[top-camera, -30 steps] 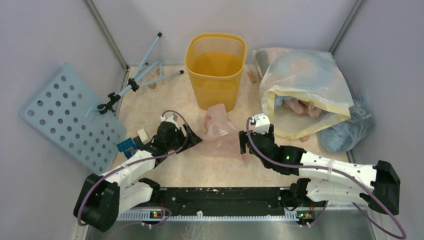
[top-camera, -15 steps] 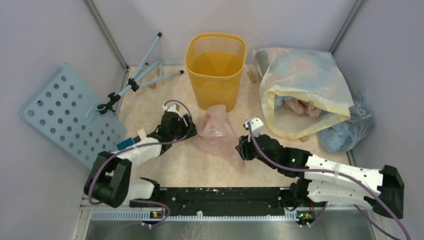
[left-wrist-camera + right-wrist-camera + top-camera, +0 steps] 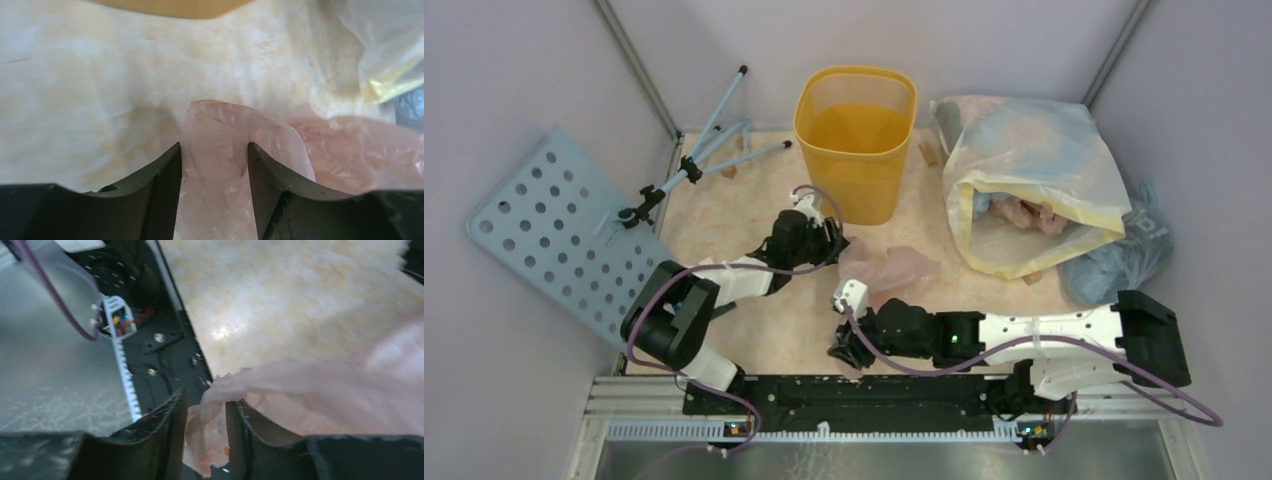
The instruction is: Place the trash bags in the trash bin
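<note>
The trash bag point(image 3: 894, 268), a thin pale pink film, lies crumpled on the table in front of the yellow-orange trash bin point(image 3: 854, 130). My left gripper point(image 3: 832, 243) is at the bag's left edge, just below the bin. In the left wrist view a raised fold of the bag point(image 3: 215, 170) fills the gap of the left gripper point(image 3: 214, 146), whose jaws stand apart. My right gripper point(image 3: 844, 345) is near the front rail. It is partly open around a bunched corner of the bag point(image 3: 215, 415), seen between the fingers of the right gripper point(image 3: 206, 397). The bin's base point(image 3: 170, 6) shows at the top.
A large whitish-yellow sack point(image 3: 1024, 180) lies right of the bin, with a grey-blue plastic bag point(image 3: 1119, 260) beside it. A blue perforated board point(image 3: 554, 235) and a small tripod point(image 3: 704, 160) are at the left. The black base rail point(image 3: 864, 390) runs along the front edge.
My right gripper narrowed around the bag's corner and dragged it left and toward the front rail. The left gripper moved right toward the bin and narrowed around a fold. The bag shifted right.
</note>
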Robot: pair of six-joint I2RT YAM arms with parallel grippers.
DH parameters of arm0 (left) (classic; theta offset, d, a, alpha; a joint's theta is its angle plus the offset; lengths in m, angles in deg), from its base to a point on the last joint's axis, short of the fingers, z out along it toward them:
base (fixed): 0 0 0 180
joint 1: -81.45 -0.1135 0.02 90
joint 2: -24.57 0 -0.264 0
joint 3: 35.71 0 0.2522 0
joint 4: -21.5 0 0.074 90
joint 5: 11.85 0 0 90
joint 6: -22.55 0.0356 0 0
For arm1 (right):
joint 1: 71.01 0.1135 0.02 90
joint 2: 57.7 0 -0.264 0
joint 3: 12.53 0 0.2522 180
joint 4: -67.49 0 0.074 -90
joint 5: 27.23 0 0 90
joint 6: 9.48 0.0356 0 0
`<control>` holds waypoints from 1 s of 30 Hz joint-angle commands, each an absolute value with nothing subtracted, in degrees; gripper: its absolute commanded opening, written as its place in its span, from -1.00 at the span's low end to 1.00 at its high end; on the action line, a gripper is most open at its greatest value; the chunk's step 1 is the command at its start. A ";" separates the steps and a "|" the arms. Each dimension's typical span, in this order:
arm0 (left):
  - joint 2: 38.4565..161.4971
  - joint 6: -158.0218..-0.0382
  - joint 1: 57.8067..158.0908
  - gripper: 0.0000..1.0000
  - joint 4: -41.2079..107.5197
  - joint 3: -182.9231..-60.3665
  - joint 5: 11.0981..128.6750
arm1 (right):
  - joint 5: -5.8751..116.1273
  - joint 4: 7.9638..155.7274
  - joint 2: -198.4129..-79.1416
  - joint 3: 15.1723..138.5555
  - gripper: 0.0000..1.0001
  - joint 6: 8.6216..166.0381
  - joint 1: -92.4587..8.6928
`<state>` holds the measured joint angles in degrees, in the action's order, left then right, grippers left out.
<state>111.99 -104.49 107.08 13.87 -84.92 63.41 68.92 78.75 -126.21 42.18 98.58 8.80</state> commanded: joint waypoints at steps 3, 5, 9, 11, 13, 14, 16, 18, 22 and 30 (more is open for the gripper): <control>114.06 -101.17 112.37 0.22 9.68 -89.95 62.57 | 71.44 72.55 -132.63 50.34 0.18 96.31 12.75; 113.29 -99.41 112.39 0.29 10.56 -90.02 62.64 | 75.07 73.27 -131.65 49.67 0.45 97.21 12.80; 109.43 -94.87 112.15 0.48 17.02 -90.67 68.48 | 81.48 74.31 -124.91 45.53 0.80 99.22 12.81; 106.51 -93.63 111.61 0.55 20.94 -90.65 71.33 | 84.19 75.92 -121.14 43.75 0.80 100.03 12.83; 103.38 -92.24 110.98 0.63 24.02 -90.42 73.19 | 86.16 78.20 -118.00 42.43 0.81 100.73 12.82; 101.69 -91.32 110.90 0.67 25.86 -90.38 74.42 | 87.25 79.39 -116.67 41.80 0.81 101.26 12.79; 98.09 -89.93 110.78 0.77 29.70 -90.50 77.34 | 88.38 81.80 -114.20 40.54 0.82 101.95 12.79; 94.84 -88.94 110.80 0.83 33.01 -90.48 81.20 | 89.52 84.78 -112.34 39.61 0.83 102.93 12.82; 89.05 -89.58 110.76 0.97 40.33 -90.81 84.36 | 91.62 88.80 -110.04 38.45 0.84 104.04 12.81; 76.21 -87.12 110.79 0.97 52.44 -93.25 80.40 | 103.77 102.29 -108.86 41.98 0.84 107.31 11.29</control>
